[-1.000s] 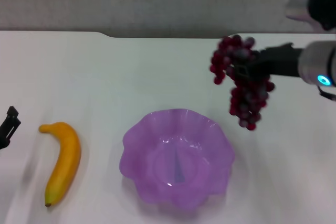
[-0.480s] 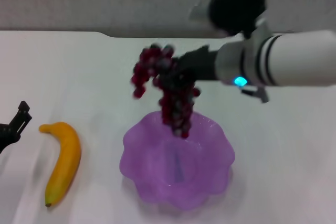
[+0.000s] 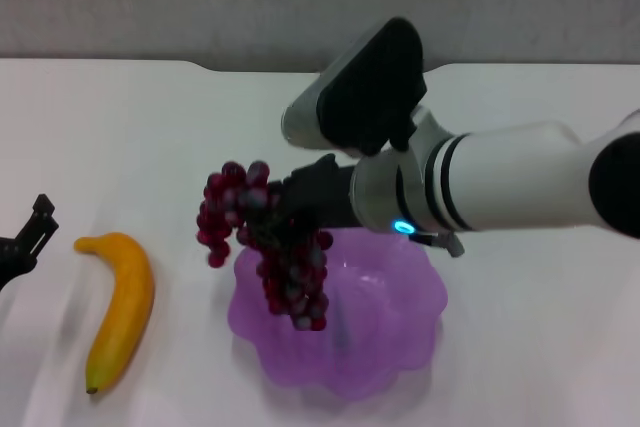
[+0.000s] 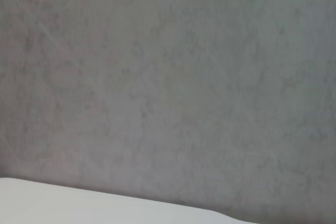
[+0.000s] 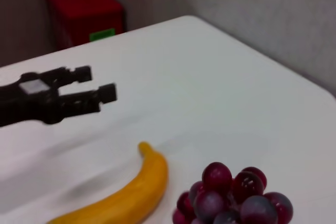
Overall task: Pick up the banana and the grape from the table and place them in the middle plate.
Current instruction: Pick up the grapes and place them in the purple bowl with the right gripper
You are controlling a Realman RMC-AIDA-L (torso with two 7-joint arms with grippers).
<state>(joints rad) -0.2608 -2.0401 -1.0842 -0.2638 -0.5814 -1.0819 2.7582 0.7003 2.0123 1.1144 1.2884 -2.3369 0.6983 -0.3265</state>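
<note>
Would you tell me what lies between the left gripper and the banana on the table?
Nothing: only bare white table separates the left gripper from the banana. The head view shows that short gap, and the right wrist view confirms it.

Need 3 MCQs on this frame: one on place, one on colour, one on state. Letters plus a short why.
1. Where is the banana?
A. in the plate
B. on the table, on the plate's left
C. in the left tool

2. What colour is the plate?
A. purple
B. green
C. white

3. What state are the grapes in?
A. lying on the table
B. resting flat in the plate
C. held up by the right tool, hanging over the plate's left rim

Answers:
1 B: it lies on the white table, apart from the plate.
2 A: translucent purple with a wavy rim.
3 C: the right tool grips the bunch; the left tool is empty near the table's left edge.
</note>
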